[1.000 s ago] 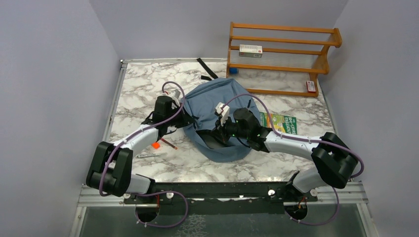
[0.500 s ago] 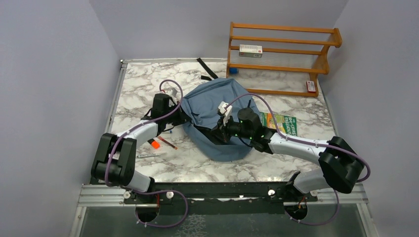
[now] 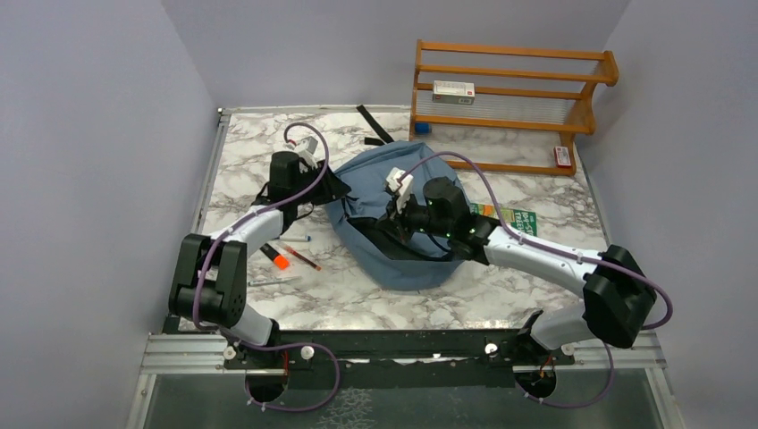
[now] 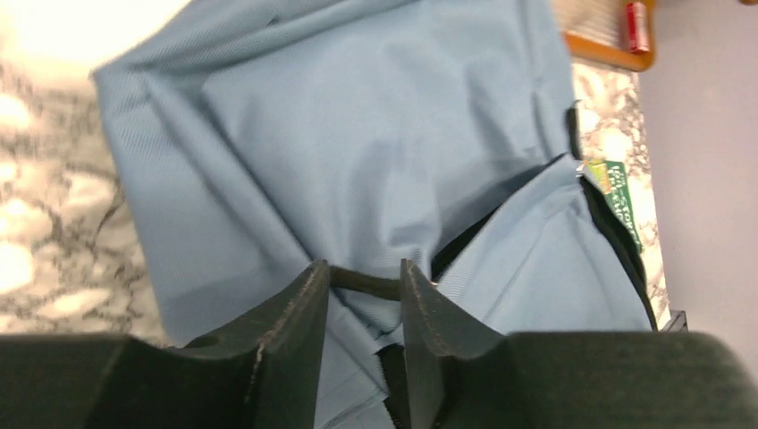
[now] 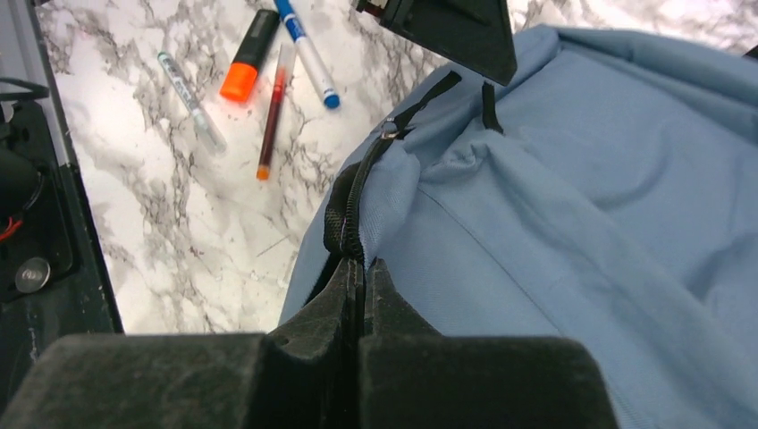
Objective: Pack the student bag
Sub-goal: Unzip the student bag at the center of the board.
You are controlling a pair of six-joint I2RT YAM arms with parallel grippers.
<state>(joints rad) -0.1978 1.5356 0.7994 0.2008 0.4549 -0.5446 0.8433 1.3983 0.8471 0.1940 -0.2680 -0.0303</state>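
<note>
The student bag, dusty-blue with dark zipper trim, lies in the middle of the marble table. My left gripper is at its left edge. In the left wrist view this gripper stands open, and a short black loop of the bag spans the gap at its tips. My right gripper reaches in from the right over the bag's front opening. Seen from the right wrist, it is shut on the zipper edge of the bag.
An orange highlighter, a blue marker, a red pen and a white pen lie left of the bag. A green book lies at its right. A wooden rack stands at the back right.
My left arm has moved toward the back along the bag's left side, and its jaws have opened. My right gripper has shifted slightly back and up, still shut on the zipper edge.
</note>
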